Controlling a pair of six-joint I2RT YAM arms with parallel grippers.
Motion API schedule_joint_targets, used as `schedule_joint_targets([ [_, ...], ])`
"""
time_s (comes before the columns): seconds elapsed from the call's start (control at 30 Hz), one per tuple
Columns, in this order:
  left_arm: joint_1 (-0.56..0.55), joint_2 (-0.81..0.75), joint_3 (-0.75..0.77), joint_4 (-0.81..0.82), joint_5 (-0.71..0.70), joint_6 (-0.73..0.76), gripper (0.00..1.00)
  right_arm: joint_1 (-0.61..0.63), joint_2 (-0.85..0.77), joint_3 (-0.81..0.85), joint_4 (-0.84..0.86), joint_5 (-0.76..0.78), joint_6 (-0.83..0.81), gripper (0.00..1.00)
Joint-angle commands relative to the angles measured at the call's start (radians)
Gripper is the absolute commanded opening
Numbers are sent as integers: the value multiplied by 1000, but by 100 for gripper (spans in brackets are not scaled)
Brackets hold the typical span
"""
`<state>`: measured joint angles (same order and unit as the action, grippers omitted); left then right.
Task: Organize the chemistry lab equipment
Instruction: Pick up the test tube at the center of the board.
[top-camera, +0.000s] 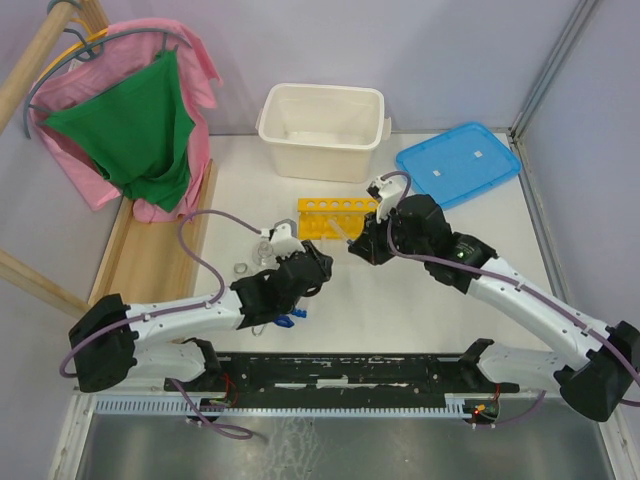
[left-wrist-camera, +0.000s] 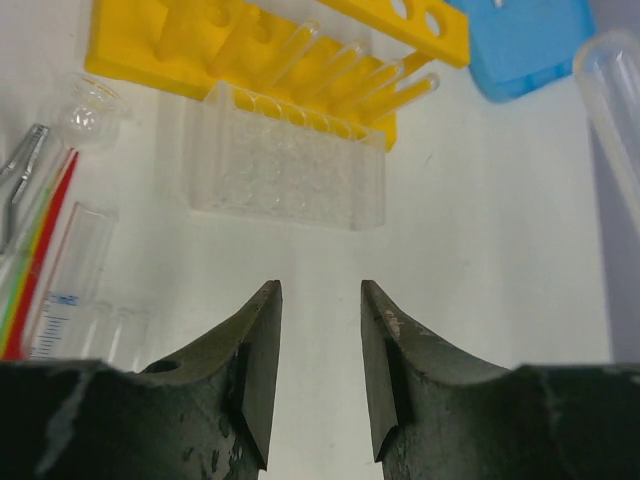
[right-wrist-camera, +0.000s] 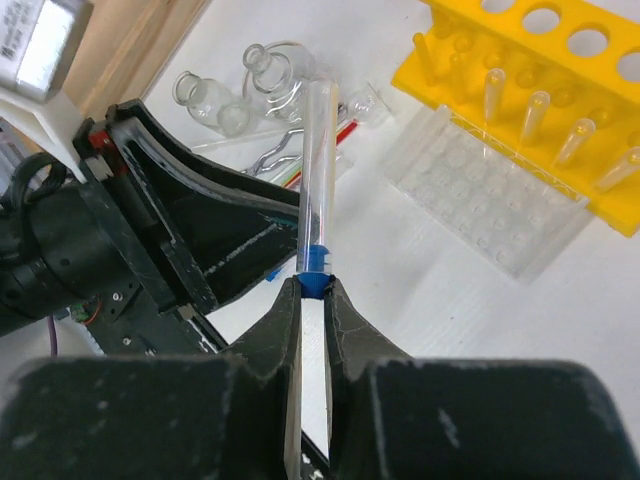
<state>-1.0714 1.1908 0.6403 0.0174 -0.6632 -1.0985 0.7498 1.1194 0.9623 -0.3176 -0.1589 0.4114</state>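
Observation:
My right gripper (right-wrist-camera: 315, 285) is shut on the blue cap of a clear tube (right-wrist-camera: 320, 170), which points away from the jaws and hangs above the table. My left gripper (left-wrist-camera: 320, 285) stands open over bare table with nothing between its fingers. In the top view the left gripper (top-camera: 318, 265) and right gripper (top-camera: 353, 247) are close together in front of the yellow test-tube rack (top-camera: 335, 217). The rack (left-wrist-camera: 150, 40) lies with a clear block of holes (left-wrist-camera: 285, 165) against it. Small glass flasks (right-wrist-camera: 210, 100), metal tongs (left-wrist-camera: 20, 175) and a thin red rod (left-wrist-camera: 40, 250) lie to the left.
A large white tub (top-camera: 322, 130) stands behind the rack, with a flat blue lid (top-camera: 458, 163) to its right. A wooden frame (top-camera: 150, 250) and hanging pink and green clothes (top-camera: 130, 130) border the table's left side. A clear graduated cylinder (left-wrist-camera: 70, 270) lies beside the red rod.

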Motion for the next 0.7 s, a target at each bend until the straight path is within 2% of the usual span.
schedule_joint_targets([
  [0.0,-30,41,70,-146,-13,316,44,0,21,118,-195,10,-46,5],
  [0.13,-149,71,70,-285,-188,373,43,-1,31,208,-382,8,-63,5],
  [0.27,-346,105,66,-371,-438,375,44,-1,51,293,-548,2,-77,5],
  [0.43,-629,214,65,-415,-815,365,46,-1,55,317,-625,-51,-75,6],
  [0.5,-713,294,110,-499,-936,303,47,0,46,299,-624,-80,-66,6],
  [0.53,-745,340,152,-627,-982,178,47,-1,42,285,-620,-92,-62,6],
  [0.57,-770,398,210,-829,-1015,-9,48,-1,38,273,-618,-100,-58,6],
  [0.63,-801,556,321,-1405,-1062,-661,48,0,28,248,-606,-116,-47,6],
  [0.67,-807,608,355,-1470,-1076,-685,49,-1,21,236,-595,-126,-41,6],
])
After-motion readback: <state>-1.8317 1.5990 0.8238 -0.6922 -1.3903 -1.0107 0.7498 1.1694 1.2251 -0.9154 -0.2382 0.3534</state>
